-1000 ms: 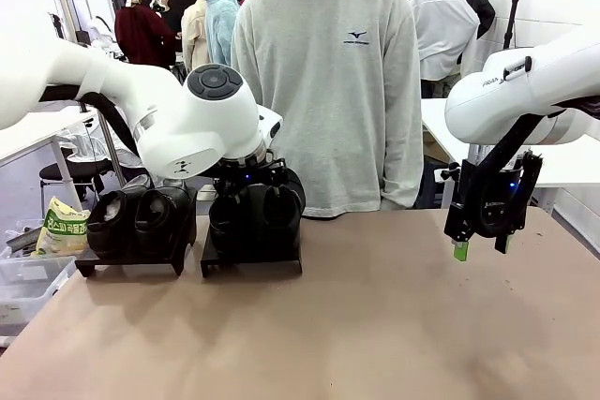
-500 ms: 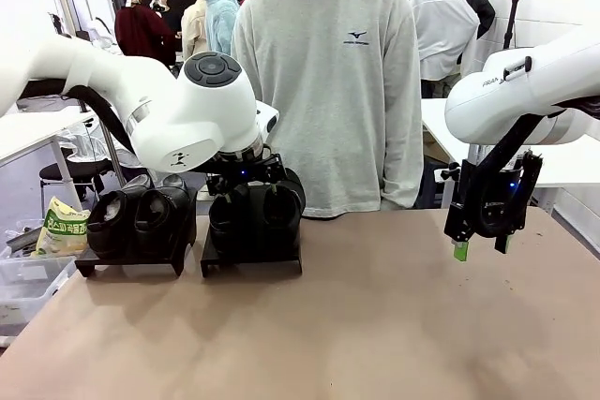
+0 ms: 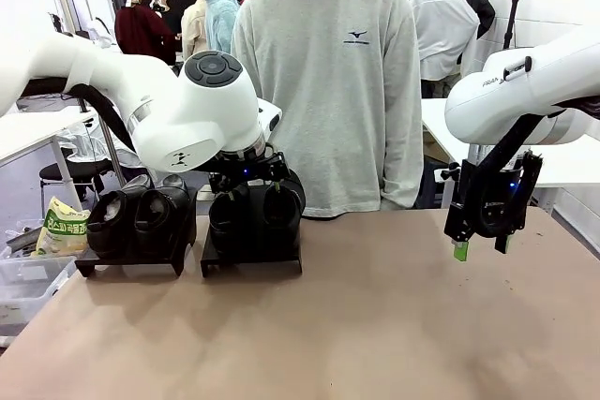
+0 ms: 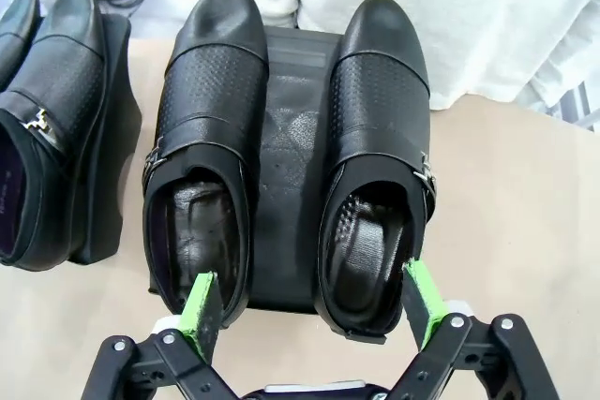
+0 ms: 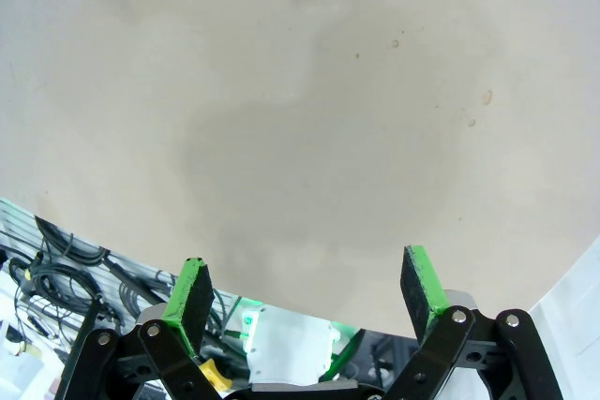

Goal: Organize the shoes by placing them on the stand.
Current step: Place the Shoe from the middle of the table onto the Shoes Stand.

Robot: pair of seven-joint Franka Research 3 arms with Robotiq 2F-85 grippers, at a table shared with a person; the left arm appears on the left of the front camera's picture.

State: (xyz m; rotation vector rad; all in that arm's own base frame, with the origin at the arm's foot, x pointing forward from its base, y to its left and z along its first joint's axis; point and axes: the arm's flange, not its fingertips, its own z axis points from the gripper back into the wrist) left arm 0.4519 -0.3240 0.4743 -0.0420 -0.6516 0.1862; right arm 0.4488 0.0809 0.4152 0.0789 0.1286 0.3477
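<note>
Now, left gripper (image 4: 312, 304) open over two black leather buckled shoes (image 4: 377, 166) on black stand (image 4: 291, 175), right gripper (image 5: 309, 292) open (above bare table).

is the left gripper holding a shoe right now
No, the left gripper stands open above the two shoes on the stand, gripping neither.

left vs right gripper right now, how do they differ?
The left gripper hangs above the two shoes on the right-hand stand; the right gripper hangs over bare table. In the front view the left gripper sits far across the table by the person; the right gripper sits at the table's right edge. Both are open and hold nothing.
</note>
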